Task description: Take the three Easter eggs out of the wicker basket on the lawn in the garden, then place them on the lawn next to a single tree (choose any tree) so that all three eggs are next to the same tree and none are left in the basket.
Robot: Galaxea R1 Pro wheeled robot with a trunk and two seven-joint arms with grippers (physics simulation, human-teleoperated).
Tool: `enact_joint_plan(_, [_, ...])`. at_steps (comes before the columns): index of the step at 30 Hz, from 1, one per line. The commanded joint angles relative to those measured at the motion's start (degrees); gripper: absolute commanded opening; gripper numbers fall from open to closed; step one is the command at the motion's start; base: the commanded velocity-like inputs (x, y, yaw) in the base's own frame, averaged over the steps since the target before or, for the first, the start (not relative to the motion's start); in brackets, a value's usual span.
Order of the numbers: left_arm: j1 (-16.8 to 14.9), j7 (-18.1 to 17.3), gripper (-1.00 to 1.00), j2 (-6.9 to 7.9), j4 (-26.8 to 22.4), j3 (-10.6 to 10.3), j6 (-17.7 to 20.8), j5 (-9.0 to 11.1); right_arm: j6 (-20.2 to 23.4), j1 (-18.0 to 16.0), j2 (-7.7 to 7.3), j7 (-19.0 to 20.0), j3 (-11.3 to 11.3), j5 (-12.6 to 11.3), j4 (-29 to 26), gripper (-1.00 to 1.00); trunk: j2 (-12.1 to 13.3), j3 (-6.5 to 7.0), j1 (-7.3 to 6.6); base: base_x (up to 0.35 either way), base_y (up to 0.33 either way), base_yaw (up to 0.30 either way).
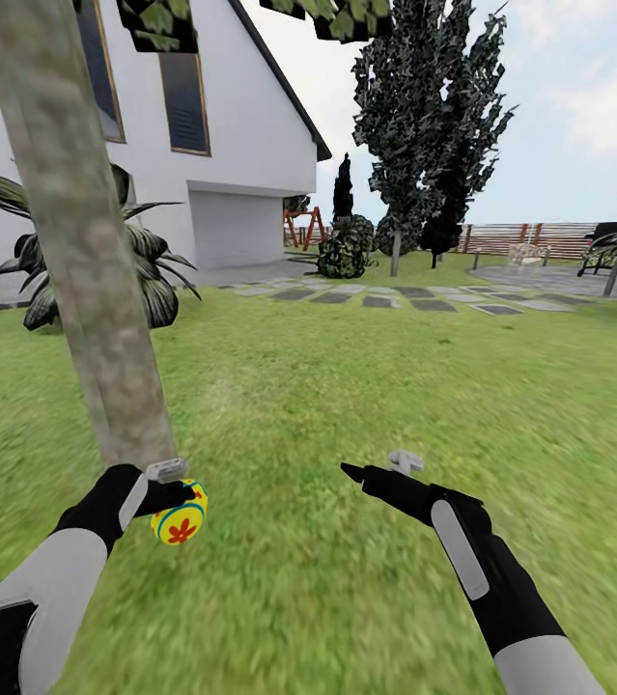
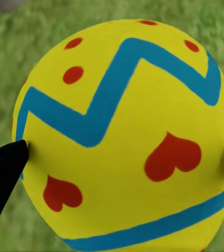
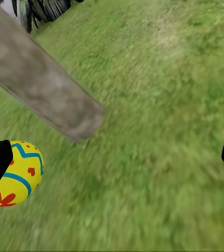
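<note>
Yellow egg (image 1: 180, 513) pinched in your left gripper (image 1: 168, 497), just right of the tree (image 1: 76, 241) foot; your right gripper (image 1: 371, 473) spread over bare lawn (image 1: 347, 386)

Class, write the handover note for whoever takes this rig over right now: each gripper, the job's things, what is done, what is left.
Left gripper: shut on an Easter egg, held near the foot of the tree.
Right gripper: open, holding nothing, over the lawn.
Done: this egg is out of the basket and brought to a tree.
Left: set it on the grass beside the trunk. The basket and the other eggs are not visible, so check them.
</note>
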Motion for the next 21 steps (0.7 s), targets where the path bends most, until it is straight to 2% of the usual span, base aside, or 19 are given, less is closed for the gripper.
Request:
enact_joint_plan(1, [0.0, -0.2, -1.00, -0.03, -0.1, 0.3, 0.3, -0.1, 0.2, 0.0, -0.01, 0.1, 0.0, 0.1, 0.0, 1.00, 0.0, -0.06, 0.02, 0.331, 0.000, 0.000])
enact_joint_plan(7, [-0.1, -0.2, -1.00, -0.03, -0.1, 0.3, 0.3, -0.1, 0.2, 0.0, -0.01, 0.1, 0.0, 0.1, 0.0, 1.00, 0.0, -0.06, 0.02, 0.283, 0.000, 0.000])
enact_joint_plan(14, [0.0, -0.2, -1.00, -0.03, -0.2, 0.3, 0.2, -0.1, 0.2, 0.0, -0.01, 0.1, 0.0, 0.1, 0.0, 1.00, 0.0, -0.06, 0.02, 0.035, 0.000, 0.000])
enact_joint_plan(21, [0.0, -0.3, -1.00, -0.03, -0.2, 0.3, -0.7, -0.1, 0.2, 0.0, -0.01, 0.1, 0.0, 0.1, 0.0, 1.00, -2.8, -1.32, 1.56, 0.001, 0.000, 0.000])
